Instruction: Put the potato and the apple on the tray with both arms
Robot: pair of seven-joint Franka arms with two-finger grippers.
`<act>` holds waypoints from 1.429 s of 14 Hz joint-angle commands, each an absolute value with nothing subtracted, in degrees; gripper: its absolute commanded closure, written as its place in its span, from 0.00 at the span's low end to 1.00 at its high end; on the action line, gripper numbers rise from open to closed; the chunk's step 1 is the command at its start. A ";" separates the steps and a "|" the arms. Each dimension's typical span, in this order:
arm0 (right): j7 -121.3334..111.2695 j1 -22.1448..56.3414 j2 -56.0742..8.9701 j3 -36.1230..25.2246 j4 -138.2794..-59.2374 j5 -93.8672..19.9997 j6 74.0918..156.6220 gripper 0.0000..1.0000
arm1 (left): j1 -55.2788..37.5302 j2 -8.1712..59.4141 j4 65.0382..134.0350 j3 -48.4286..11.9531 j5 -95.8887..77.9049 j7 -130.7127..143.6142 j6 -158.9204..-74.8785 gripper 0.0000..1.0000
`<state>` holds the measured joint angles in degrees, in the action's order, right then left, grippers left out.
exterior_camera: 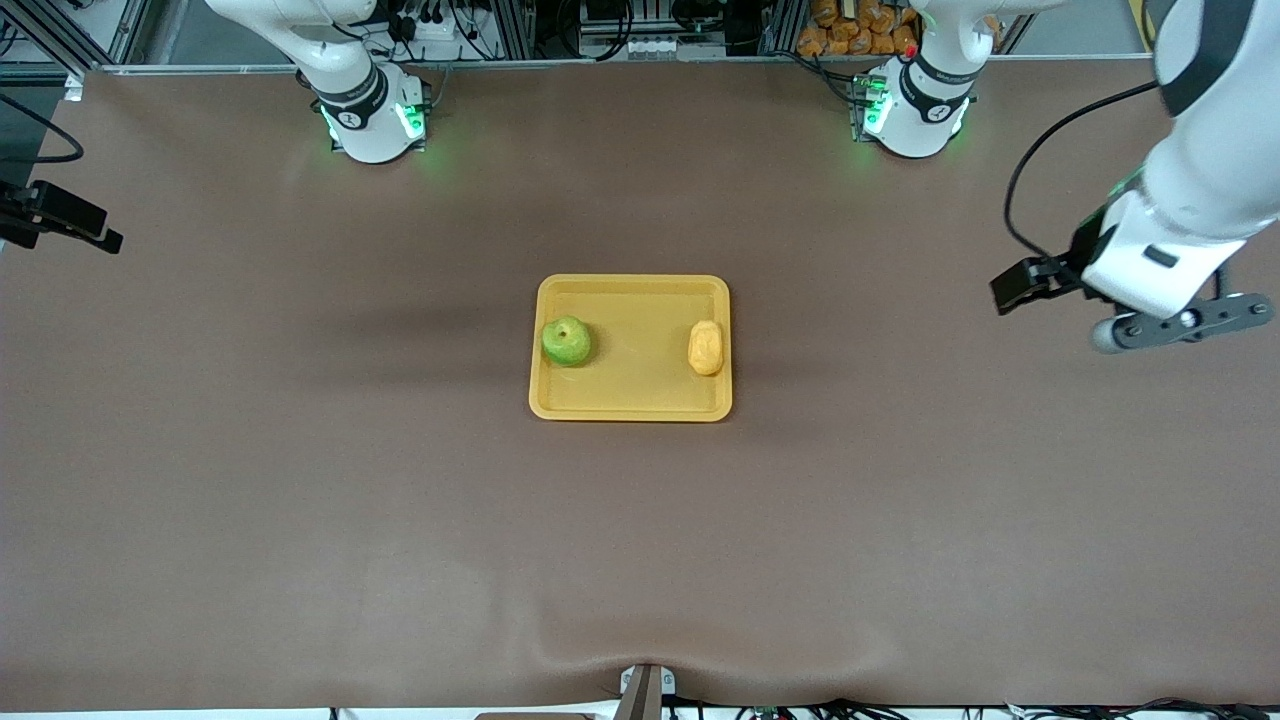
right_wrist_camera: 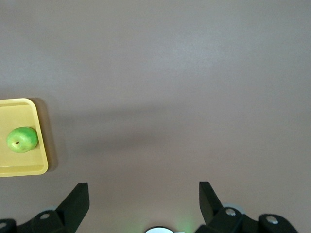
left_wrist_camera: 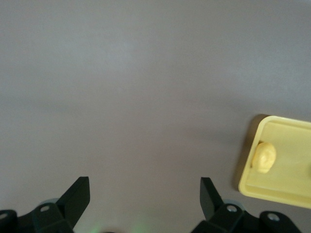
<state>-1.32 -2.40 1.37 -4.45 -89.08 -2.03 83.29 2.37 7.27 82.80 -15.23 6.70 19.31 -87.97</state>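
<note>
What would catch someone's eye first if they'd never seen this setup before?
The yellow-orange tray at the middle of the brown table stands out, with the green apple in it toward the right arm's end and the potato toward the left arm's end. Next, the left gripper hangs over bare table at the left arm's end, jaws open and empty.

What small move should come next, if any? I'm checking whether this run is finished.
Probably none beyond parking the arms. The apple and the potato both lie on the tray, apart from each other. The left gripper is open over bare table at its arm's end, and the right gripper is open over bare table too, each holding nothing.
</note>
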 commanded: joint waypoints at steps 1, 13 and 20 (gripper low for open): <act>-1.76 -3.08 0.53 -3.60 -87.89 -2.99 83.14 0.00 | 2.46 0.55 87.61 -11.88 5.72 11.37 -87.28 0.00; -1.76 -2.02 0.18 -3.25 -87.28 -2.29 82.44 0.00 | -0.35 -9.93 92.02 -4.66 2.82 4.04 -80.95 0.00; -1.76 -1.76 0.18 -3.16 -87.19 -2.29 82.53 0.00 | 0.00 -8.26 89.04 -4.48 1.05 4.13 -80.16 0.00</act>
<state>-1.40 -1.95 0.74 -3.13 -88.68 -2.05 83.34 0.00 -8.67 90.68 -4.89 2.29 4.57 -81.38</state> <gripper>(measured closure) 0.000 0.000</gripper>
